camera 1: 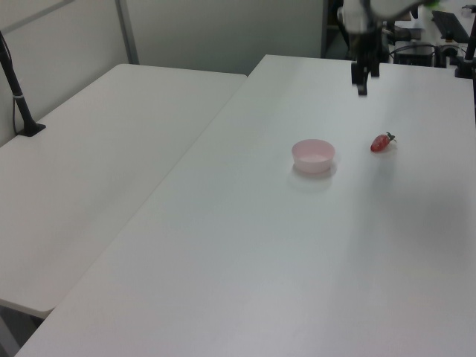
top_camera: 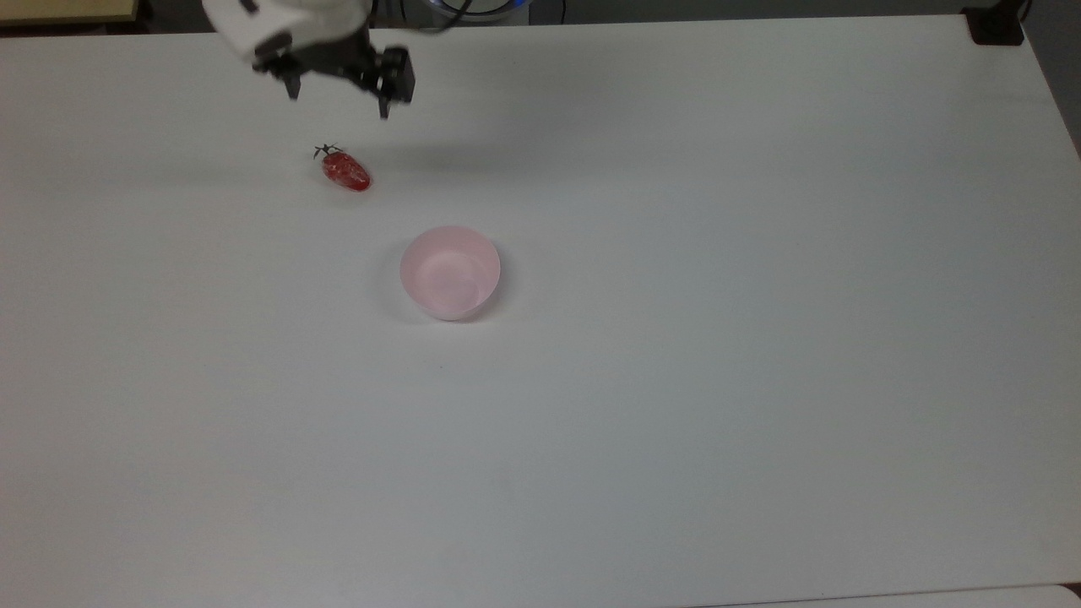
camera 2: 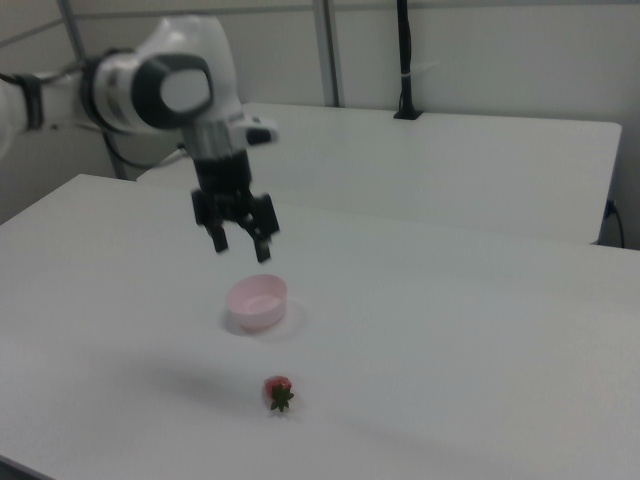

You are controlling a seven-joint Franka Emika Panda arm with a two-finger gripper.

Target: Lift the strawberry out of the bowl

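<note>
The red strawberry [top_camera: 345,171] with its dark green cap lies on its side on the white table, outside the pale pink bowl [top_camera: 450,272], up and to the top view's left of it. It also shows at the left view's right [camera 1: 381,142] and near the front in the right view [camera 2: 277,392]. The bowl [camera 1: 313,155] [camera 2: 256,302] stands upright with nothing in it. My gripper [top_camera: 338,100] hangs high above the table, beyond the strawberry, open with nothing between its fingers [camera 2: 241,246].
A second white table [camera 1: 97,171] adjoins on the left view's left, with a black post [camera 1: 16,89] clamped at its edge. A black clamp [top_camera: 995,25] sits at the table's corner in the top view's upper right.
</note>
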